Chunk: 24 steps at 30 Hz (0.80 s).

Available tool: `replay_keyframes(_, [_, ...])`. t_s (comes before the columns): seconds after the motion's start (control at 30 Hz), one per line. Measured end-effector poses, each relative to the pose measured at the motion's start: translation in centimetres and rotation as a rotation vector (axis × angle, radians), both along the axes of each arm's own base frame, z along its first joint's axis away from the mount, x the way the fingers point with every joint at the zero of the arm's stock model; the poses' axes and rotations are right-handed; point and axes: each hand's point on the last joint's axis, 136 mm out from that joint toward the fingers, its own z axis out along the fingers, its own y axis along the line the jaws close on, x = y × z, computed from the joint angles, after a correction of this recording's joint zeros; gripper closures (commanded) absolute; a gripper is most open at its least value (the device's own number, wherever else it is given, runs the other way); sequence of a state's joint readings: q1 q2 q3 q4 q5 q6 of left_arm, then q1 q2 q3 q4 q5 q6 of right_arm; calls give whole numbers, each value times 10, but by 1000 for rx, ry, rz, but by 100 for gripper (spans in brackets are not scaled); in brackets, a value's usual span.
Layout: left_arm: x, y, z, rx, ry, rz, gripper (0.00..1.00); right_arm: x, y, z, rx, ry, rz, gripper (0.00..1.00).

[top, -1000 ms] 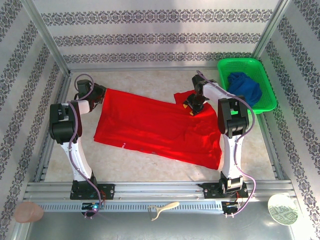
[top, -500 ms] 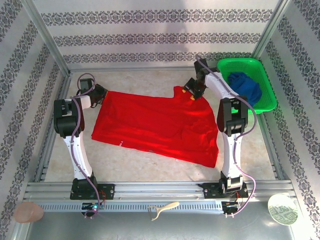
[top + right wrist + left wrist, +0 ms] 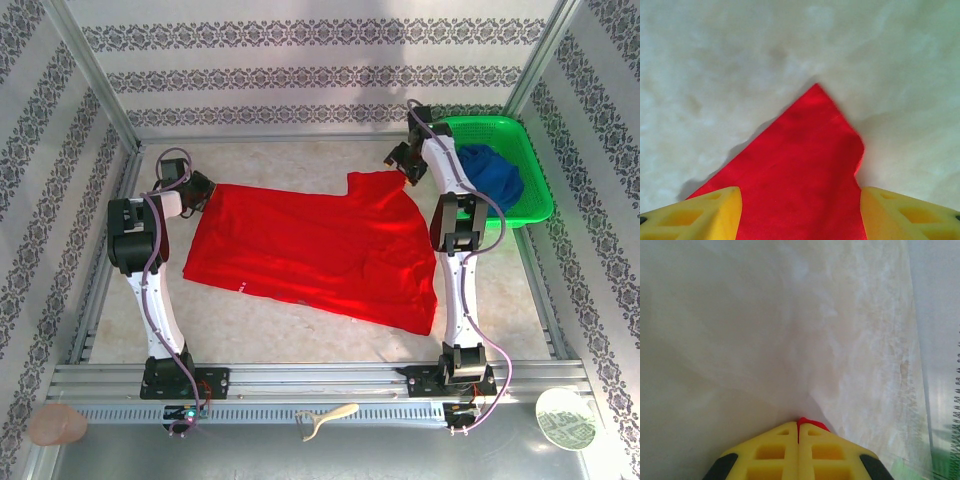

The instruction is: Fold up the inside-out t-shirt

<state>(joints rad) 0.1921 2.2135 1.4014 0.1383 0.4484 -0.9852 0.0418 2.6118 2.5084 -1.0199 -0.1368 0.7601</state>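
The inside-out t-shirt lies spread flat on the table, plain red side up. My left gripper is shut on its far left corner; in the left wrist view a bit of the red cloth pokes out between the closed yellow fingers of that gripper. My right gripper hangs open at the far right corner of the shirt. In the right wrist view that corner lies loose on the table between the spread jaws of the right gripper, touching neither one.
A green basket at the back right holds a dark blue garment, right beside my right arm. Metal frame rails run along the table's sides and near edge. Small items lie below the front rail.
My right gripper moved toward the back right and opened wider; the shirt's corner now lies flat. The left gripper shifted slightly and stays shut on its corner.
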Motion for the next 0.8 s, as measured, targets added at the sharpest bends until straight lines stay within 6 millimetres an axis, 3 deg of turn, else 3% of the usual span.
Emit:
replay_keyframes(0.33, [0,0,0,5,-2,-4,100,8,-7,-26,5,32,-76,39])
replay_keyframes(0.43, [0,0,0,5,-2,-5,100,10,-10,-24,16,28,-94,44])
replay_keyframes(0.53, [0,0,0,5,-2,-5,100,10,-9,-28,29,36,-106,60])
replay_keyframes(0.63, [0,0,0,5,-2,-5,100,12,-11,-30,57,37,-119,95])
replay_keyframes(0.67, [0,0,1,5,-3,-5,100,10,-13,-33,54,49,-122,100])
replay_keyframes(0.8, [3,-2,5,2,-6,-18,100,16,-15,-30,87,26,-121,100])
